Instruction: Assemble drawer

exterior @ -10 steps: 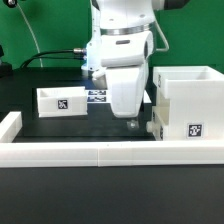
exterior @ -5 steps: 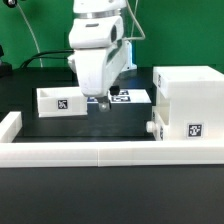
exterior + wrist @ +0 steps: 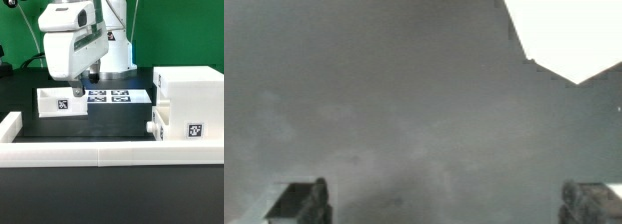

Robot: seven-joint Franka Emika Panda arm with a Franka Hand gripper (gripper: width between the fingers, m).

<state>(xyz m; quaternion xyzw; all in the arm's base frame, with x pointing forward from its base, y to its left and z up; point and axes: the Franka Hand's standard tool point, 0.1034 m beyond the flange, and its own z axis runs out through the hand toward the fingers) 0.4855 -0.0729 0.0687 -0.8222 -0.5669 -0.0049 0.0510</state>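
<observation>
- The gripper (image 3: 80, 87) is travelling across the frame. A second ago it was hanging low beside the housing (image 3: 190, 95) at right of centre, and now it is sitting at upper left, above the loose tray (image 3: 60, 101).
- In the wrist view its fingers (image 3: 299, 200) are standing wide apart with nothing between them, so it is released and carrying nothing.
- With the arm gone from the middle, the marker board (image 3: 115, 96) is showing in full at the back of the black table (image 3: 110, 125).
- The housing is staying put at right, against the long front rail (image 3: 100, 152).
- The seated tray (image 3: 160, 122) appears to be lodged in the housing's lower part, with its knob (image 3: 152, 128) poking toward frame left. I cannot tell how deep it sits.
- The loose tray is lying left of centre, well apart from the housing, with its tag facing the camera.
- My reading: one tray is dealt with and the arm is lining up for the other. The grasp is not yet begun.
</observation>
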